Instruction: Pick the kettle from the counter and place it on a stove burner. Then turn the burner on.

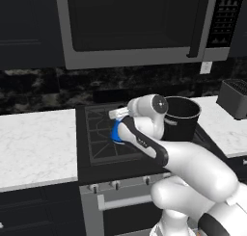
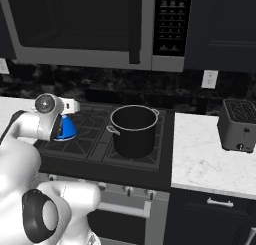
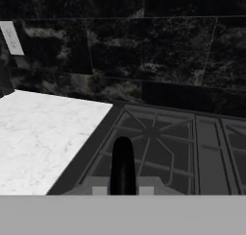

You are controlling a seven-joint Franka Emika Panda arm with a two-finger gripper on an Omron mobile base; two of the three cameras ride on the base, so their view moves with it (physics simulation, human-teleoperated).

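Closed on the thin black handle of the kettle, the gripper is seen over the front-left stove burner, so placing seems underway, release and the burner's knob being judged next.

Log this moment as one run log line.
claw: shut on kettle handle | kettle: over front-left burner, contact unclear | pot: right side of stove | burner knob: untouched
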